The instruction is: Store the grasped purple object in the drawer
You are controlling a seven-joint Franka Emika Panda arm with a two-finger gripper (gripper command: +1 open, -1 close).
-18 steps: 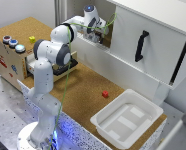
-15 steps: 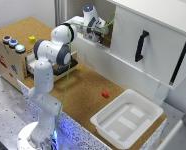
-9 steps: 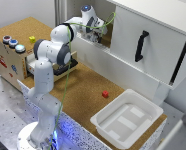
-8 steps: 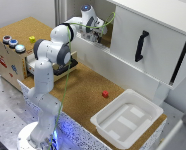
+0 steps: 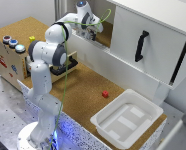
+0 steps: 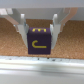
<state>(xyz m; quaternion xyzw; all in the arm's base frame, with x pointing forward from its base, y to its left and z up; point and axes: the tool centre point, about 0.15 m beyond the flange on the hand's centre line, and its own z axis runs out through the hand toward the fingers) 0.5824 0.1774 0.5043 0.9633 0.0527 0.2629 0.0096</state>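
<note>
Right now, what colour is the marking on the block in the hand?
Yellow, on a dark purple block held in the hand. Clearest in the wrist view.

Bright, even light — both views soft, wrist view blurrier.

We see a white arm of rounded segments with dark joint bands, a blue glow at its round base, a blue-lit cap at the wrist, and a thin green cable trailing along it; its claw has pale grey fingers
</note>
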